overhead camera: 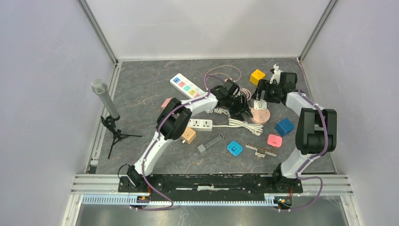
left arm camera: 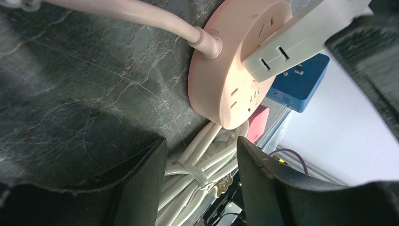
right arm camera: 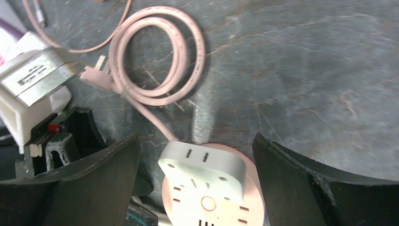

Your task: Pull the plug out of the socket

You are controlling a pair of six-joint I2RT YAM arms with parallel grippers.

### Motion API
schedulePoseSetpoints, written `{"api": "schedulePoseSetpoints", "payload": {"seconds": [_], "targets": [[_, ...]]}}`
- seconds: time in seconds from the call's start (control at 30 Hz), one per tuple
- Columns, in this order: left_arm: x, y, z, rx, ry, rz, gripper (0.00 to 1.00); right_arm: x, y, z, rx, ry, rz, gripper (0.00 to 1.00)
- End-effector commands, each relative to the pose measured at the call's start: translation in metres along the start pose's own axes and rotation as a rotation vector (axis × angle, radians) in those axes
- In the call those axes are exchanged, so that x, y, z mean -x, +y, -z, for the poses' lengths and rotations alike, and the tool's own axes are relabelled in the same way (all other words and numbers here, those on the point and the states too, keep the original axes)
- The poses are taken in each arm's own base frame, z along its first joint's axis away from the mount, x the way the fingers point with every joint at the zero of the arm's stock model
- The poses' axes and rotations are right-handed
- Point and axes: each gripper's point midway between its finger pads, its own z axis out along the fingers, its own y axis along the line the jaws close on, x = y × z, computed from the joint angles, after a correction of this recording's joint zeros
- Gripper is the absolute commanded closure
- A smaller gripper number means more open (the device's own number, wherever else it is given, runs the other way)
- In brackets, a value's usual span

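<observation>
step: grip white adapter plug [right arm camera: 202,165] | right hand [right arm camera: 197,176]: apart, astride it | left hand [left arm camera: 201,183]: apart, beside round pink socket [left arm camera: 221,80] | advice: pin socket, pull straight up

White plug [right arm camera: 202,165] on pink socket [right arm camera: 231,210]

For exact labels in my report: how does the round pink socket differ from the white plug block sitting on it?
The pink socket is a flat round disc; the white plug block is boxy with rounded corners. The socket lies on the table; the block sits on its face. A pink cable leaves the socket's side; the block shows none. Both carry slot openings.
</observation>
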Motion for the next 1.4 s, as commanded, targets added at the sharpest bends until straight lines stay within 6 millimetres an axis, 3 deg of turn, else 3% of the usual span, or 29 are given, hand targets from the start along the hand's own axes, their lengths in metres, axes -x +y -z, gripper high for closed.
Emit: {"api": "schedulePoseSetpoints", "payload": {"seconds": [0.0,0.17,0.33,0.53,0.93,1.13,1.3,1.37], "targets": [[-0.004,0.039,-0.015,0.105,0.003,0.057,0.36,0.012,0.03,-0.001,0.235,-0.01,0.084,0.09],[-0.002,0.043,-0.015,0.126,-0.009,0.06,0.37,-0.004,0.046,0.01,0.402,0.005,0.138,0.21],[0.002,0.049,-0.015,0.164,-0.035,0.066,0.43,-0.012,0.039,0.027,0.405,-0.032,0.185,0.32],[0.005,0.052,-0.016,0.183,-0.047,0.061,0.53,-0.029,0.04,0.037,0.405,-0.025,0.249,0.51],[0.01,0.046,-0.013,0.183,-0.053,0.021,0.55,-0.044,0.054,0.047,0.448,-0.027,0.377,0.45],[0.01,0.044,-0.011,0.175,-0.045,0.01,0.5,-0.054,0.039,0.034,0.318,0.052,0.444,0.45],[0.01,0.044,-0.011,0.178,-0.043,0.003,0.5,-0.042,0.021,0.035,0.186,0.019,0.495,0.64],[0.009,0.043,-0.012,0.174,-0.038,0.003,0.5,-0.035,0.021,0.037,0.169,-0.012,0.511,0.76]]}}
